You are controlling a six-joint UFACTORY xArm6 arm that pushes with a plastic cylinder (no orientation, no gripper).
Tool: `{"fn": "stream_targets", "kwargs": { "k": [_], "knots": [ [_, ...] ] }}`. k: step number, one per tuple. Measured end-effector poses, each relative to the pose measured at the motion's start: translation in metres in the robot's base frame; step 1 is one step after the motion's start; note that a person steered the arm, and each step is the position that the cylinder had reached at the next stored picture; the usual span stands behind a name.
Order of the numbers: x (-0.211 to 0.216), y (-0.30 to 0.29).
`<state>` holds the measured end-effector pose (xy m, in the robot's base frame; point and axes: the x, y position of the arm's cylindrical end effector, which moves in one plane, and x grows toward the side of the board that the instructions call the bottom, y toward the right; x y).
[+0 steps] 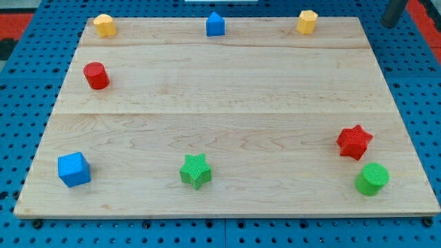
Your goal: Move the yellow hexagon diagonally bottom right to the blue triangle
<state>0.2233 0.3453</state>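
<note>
The dark rod [396, 12] pokes in at the view's top right corner, off the board over the blue pegboard [413, 76]; its top is cut off, and my tip [391, 24] isn't touching anything, well apart from every block. Nearest is the yellow hexagon [306, 21] on the top edge of the pale wooden board [220, 96]. Left of it along that edge sit the blue triangle-ish block [216, 24] and a yellow lumpy one [104, 25], shape hard to call. Then a red cylinder [96, 75], blue cube [74, 169], ridged green star [196, 171], red star [354, 142], green cylinder [372, 179]. No readable writing anywhere.
</note>
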Motion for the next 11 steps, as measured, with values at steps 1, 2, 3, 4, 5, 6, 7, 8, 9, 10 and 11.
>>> {"fn": "stream_targets", "kwargs": {
  "k": [1,2,3,4,5,6,7,8,9,10,11],
  "knots": [
    [0.061,-0.024],
    [0.027,-0.05],
    [-0.027,-0.068],
    [-0.032,-0.096],
    [-0.032,-0.184],
    [-0.029,-0.268],
    [-0.025,-0.22],
    [-0.007,-0.242],
    [-0.007,-0.189],
    [0.05,-0.141],
    [0.14,-0.082]
  ]
}}
